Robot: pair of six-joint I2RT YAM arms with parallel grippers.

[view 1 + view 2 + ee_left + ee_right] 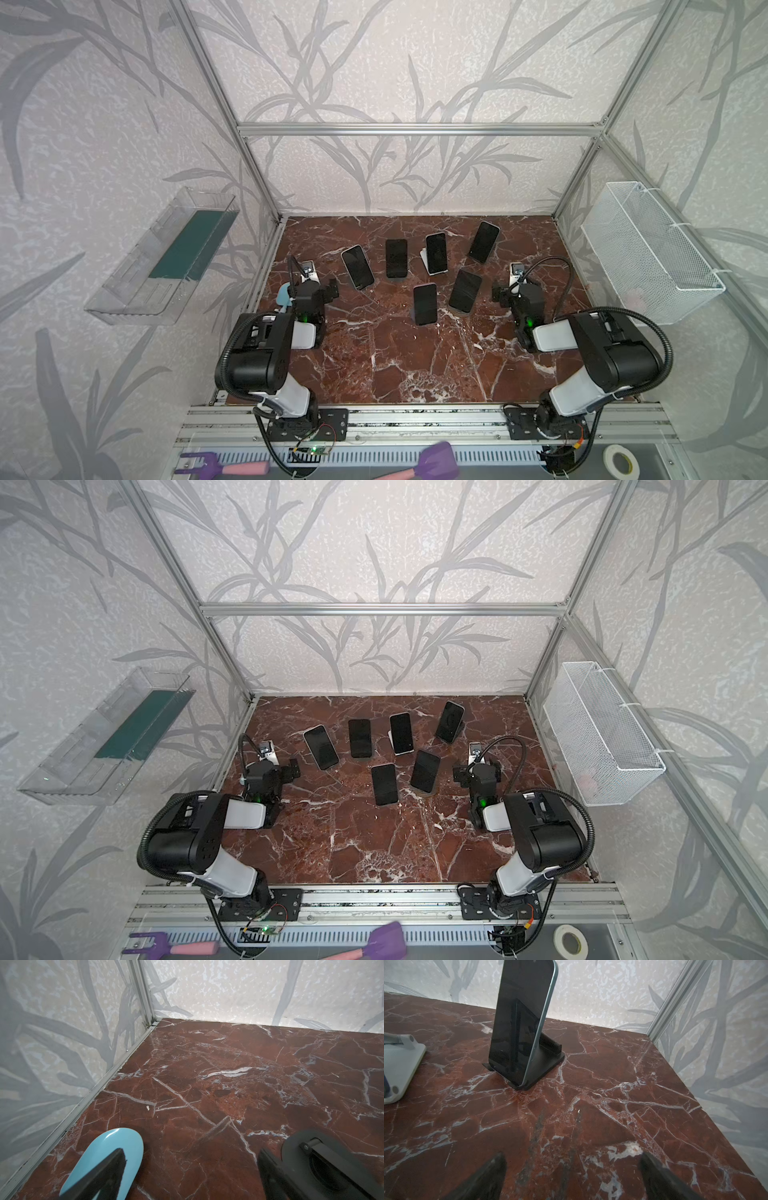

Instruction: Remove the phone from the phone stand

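Six dark-screened phones lean on stands on the counter (395,365), a slab patterned like red-brown marble with white veins. The white stand (402,1064) is a matte plastic plate with rounded corners and a hinged arm, and it carries a slim phone (435,252) with a pale rim.

Just right of the white stand and a little farther back, the teal-edged phone (519,1022) tilts backward on a black stand (548,1064). This stand is a flat square plate with a low front lip and a round bar behind it. The phone's glass is glossy and its corners are rounded.

Left of the white stand is a black phone (396,257), and beyond that a white-rimmed phone (357,267) turned askew. In front of the white stand are an upright dark phone (425,304) and a tilted dark phone (465,291).

The left claw (192,1155) hangs low over the counter, far left of the white stand. Its black wedge-shaped fingers are spread wide and hold nothing. One finger overlaps a glossy pale-blue oval piece (108,1147), and the other overlaps a black round base (291,1147) with a hinged arm. Whether either finger touches these cannot be told.

The right claw (573,1157), right of and nearer than the white stand, is also spread wide and empty. It is well apart from the teal-edged phone.
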